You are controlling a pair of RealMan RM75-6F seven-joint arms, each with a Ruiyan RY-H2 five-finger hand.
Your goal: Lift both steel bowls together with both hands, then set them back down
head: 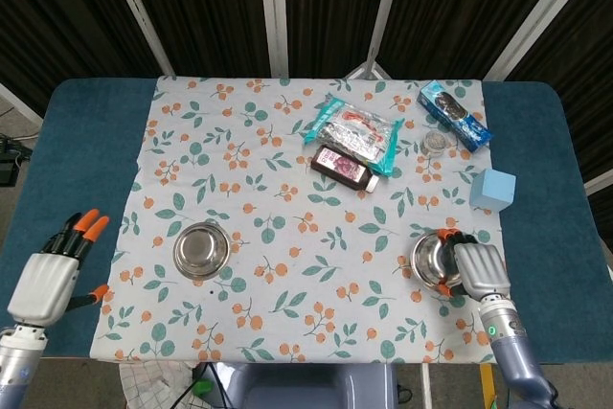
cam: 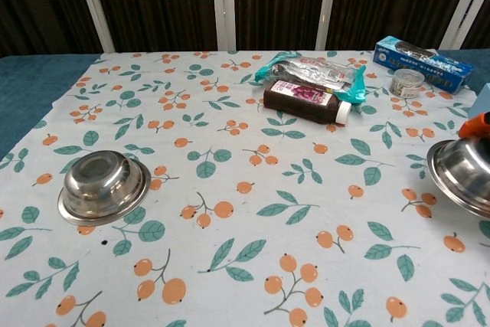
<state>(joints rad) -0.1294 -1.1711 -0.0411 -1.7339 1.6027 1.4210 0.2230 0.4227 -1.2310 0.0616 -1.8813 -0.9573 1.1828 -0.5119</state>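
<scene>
One steel bowl [head: 202, 249] [cam: 103, 185] sits upside down on the floral cloth [head: 287, 217] at the front left, with nothing touching it. My left hand [head: 53, 275] hovers over the blue table edge well to the left of it, fingers spread and holding nothing. The other steel bowl [head: 433, 258] [cam: 463, 174] is at the front right. My right hand [head: 477, 267] grips its right rim, and the bowl looks raised slightly off the cloth. In the chest view only an orange fingertip [cam: 478, 122] of that hand shows above the bowl.
At the back of the cloth lie a snack packet [head: 354, 131], a dark bottle [head: 345, 167], a blue box [head: 455, 114] and a small tin [head: 438, 144]. A light blue cube [head: 492, 189] stands behind the right bowl. Bare blue table [head: 77, 170] flanks the cloth.
</scene>
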